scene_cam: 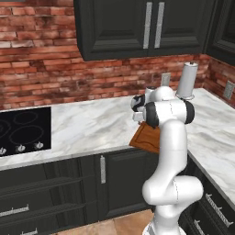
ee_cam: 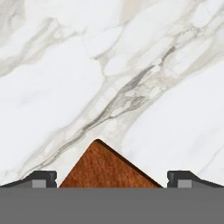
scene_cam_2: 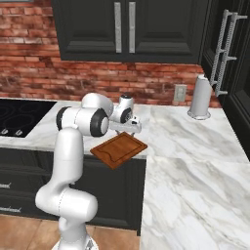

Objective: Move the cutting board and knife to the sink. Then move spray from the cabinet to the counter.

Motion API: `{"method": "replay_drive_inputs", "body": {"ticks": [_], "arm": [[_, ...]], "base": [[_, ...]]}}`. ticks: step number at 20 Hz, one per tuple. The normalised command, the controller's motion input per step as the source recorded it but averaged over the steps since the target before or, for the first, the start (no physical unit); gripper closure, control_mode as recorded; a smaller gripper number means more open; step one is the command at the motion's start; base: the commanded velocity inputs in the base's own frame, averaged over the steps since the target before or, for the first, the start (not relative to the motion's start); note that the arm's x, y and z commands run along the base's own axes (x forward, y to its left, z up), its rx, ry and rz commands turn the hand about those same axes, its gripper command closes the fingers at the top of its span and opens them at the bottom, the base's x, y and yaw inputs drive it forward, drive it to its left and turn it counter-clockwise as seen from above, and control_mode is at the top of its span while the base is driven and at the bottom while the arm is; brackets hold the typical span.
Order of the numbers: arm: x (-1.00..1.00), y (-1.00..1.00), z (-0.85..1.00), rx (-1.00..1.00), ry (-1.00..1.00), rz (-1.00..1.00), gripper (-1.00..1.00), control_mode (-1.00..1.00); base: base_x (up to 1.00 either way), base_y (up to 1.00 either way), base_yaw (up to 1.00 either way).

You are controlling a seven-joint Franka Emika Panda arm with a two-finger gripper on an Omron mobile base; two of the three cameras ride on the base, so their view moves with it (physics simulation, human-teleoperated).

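The cutting board (scene_cam_2: pixel 118 149) is a reddish-brown wooden square with a groove round its edge. It lies flat on the white marble counter (scene_cam_2: pixel 195 161), at the front edge near the counter's corner. It also appears in the left base view as the cutting board (scene_cam: pixel 146 139), partly behind my arm. My gripper (scene_cam_2: pixel 128 130) hangs open just above the board's far corner, pointing down. In the hand view, one corner of the board (ee_cam: pixel 105 168) pokes up between my two dark fingertips (ee_cam: pixel 41 178), with nothing held. The knife, sink and spray are out of view.
A black glass cooktop (scene_cam: pixel 23 131) is set into the counter at the left. A tall steel cylinder (scene_cam_2: pixel 200 97) stands by the brick back wall, next to an outlet (scene_cam_2: pixel 180 93). Panelled double-door cupboards (scene_cam: pixel 147 27) hang overhead. The counter runs on to the right (scene_cam: pixel 215 137).
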Motion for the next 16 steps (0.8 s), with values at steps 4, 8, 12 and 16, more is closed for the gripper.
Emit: {"method": "replay_drive_inputs", "body": {"ticks": [4, 8, 12, 16], "arm": [[0.00, 0.00, 0.00, 0.00, 0.00, 0.00, -1.00, 1.00], [0.00, 0.00, 0.00, 0.00, 0.00, 0.00, -1.00, 1.00], [0.03, 0.00, 0.00, 0.00, 0.00, 0.00, -1.00, -1.00], [0.28, 0.00, 0.05, 0.00, 0.00, 0.00, -1.00, -1.00]], "base": [[0.00, 0.00, 0.00], [0.00, 0.00, 0.00], [0.00, 0.00, 0.00], [0.00, 0.00, 0.00]]}}
